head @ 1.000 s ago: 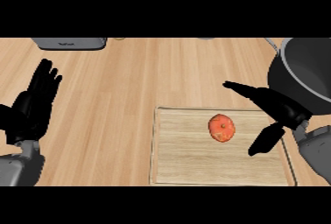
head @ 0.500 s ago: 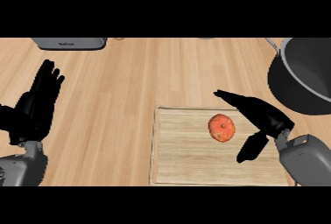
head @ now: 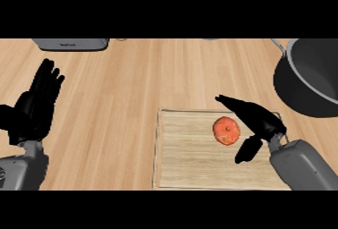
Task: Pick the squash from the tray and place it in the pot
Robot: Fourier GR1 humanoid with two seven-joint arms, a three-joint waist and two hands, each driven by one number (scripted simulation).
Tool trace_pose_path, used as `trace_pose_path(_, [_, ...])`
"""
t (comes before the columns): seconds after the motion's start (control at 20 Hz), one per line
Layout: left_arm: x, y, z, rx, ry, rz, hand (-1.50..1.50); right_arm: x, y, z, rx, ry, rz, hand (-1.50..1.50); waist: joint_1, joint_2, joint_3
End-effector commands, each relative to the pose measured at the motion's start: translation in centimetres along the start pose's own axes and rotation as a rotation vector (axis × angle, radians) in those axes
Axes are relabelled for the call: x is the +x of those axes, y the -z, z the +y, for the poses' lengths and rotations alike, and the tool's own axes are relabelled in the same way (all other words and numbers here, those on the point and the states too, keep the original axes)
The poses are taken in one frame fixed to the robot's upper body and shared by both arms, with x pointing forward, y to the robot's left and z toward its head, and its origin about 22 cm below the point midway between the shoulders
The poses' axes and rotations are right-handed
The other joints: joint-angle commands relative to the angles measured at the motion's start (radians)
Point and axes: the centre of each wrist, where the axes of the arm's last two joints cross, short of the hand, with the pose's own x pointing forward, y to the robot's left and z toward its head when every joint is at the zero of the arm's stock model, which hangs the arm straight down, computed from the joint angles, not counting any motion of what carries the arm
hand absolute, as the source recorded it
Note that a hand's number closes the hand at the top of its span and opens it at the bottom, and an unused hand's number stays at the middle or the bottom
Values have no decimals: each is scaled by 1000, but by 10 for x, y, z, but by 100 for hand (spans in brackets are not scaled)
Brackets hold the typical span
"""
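An orange squash (head: 226,130) lies on the pale wooden tray (head: 191,165) at the lower right of the counter. My right hand (head: 259,121) is open just to the squash's right, fingers stretched past its far side and thumb hanging at its near side, with a small gap between them and the squash. The dark grey pot (head: 310,80) stands at the right edge, beyond the tray. My left hand (head: 33,109) rests open at the left edge with fingers up.
A grey appliance (head: 70,43) sits at the counter's far left edge. Bare wooden counter stretches between the left hand and the tray.
My right hand has moved left and toward the near edge, closing in on the squash from its right. The squash and left hand have stayed put.
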Motion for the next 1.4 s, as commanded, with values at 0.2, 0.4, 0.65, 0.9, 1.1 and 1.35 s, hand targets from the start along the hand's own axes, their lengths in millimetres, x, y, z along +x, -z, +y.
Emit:
trace_pose_path(0.2, [0, -11, -2, -8, -5, 2, 0, -26, 10, 14, -7, -12, 39, -150, 1, 0, 0])
trace_pose_path(0.4, [18, 1, -2, 2, 0, 0, 0, -3, 26, 25, 18, -7, 71, -150, 0, 0, 0])
trace_pose_path(0.65, [-4, -10, -2, -1, 0, -10, 0, -24, 21, 19, 67, -126, -42, 150, 1, 0, 0])
trace_pose_path(0.9, [15, 4, 9, -12, -5, -12, 0, -28, 36, 41, 29, -131, -73, 150, 1, 0, 0])
trace_pose_path(1.1, [6, -10, -6, -5, 4, 1, 0, -25, 40, 43, 40, -146, -90, 150, 1, 0, 0])
trace_pose_path(1.35, [6, -4, 11, 57, 19, 12, 0, -34, -43, 94, 270, -245, -438, 150, -56, -19, -1])
